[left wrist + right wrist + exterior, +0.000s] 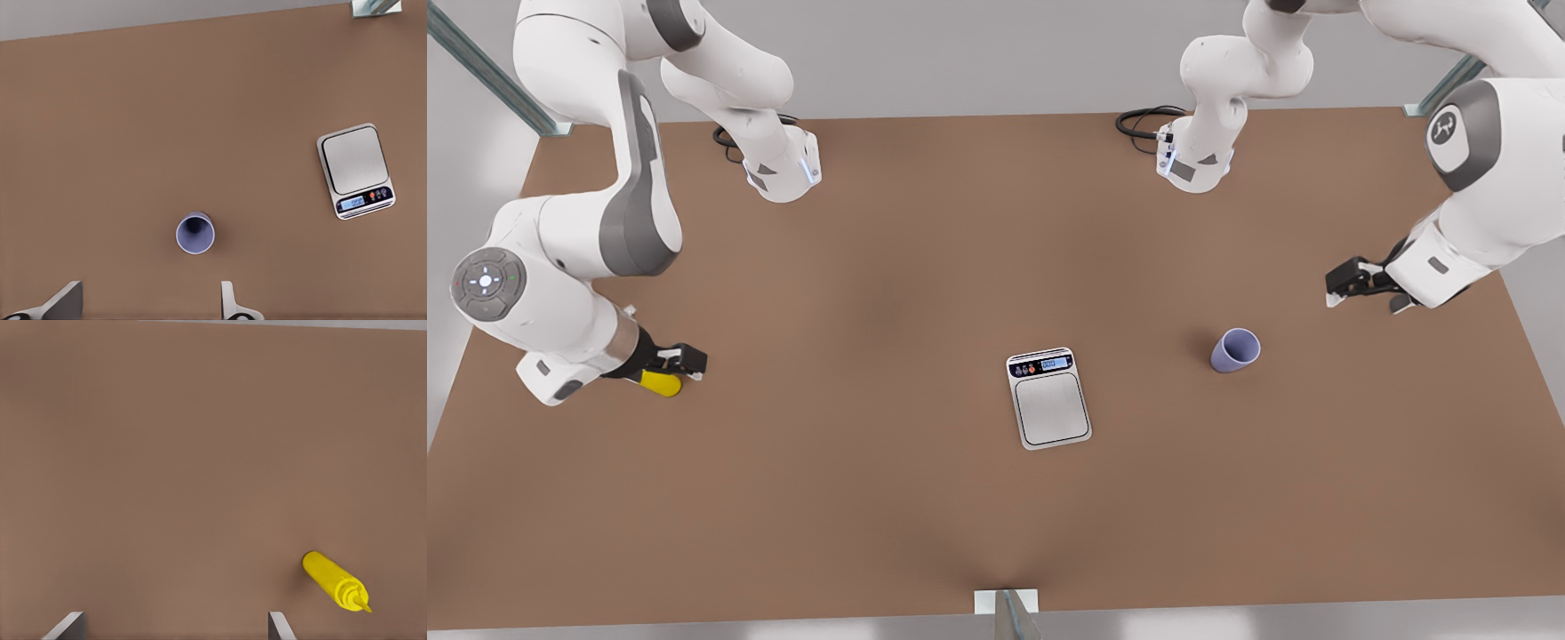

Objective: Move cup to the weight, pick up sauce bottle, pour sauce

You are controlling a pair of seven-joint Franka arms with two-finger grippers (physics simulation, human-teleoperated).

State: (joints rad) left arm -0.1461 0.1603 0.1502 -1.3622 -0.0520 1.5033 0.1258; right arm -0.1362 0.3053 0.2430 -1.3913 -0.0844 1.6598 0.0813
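- Cup (1235, 350) stands upright on the table (889, 267), well to the front view's right of the scale (1049, 398) and not yet on it.
- Left gripper (1352, 283) hangs near the cup, on the side away from the scale, fingers spread and empty — the cup sits just ahead of its fingertips (228, 298).
- Good practice here: centre the fingers either side of the cup, come down low, close gently, then set it mid-plate.
- Right gripper (683, 360) waits open above the table by the bottle (661, 383) — it holds nothing.
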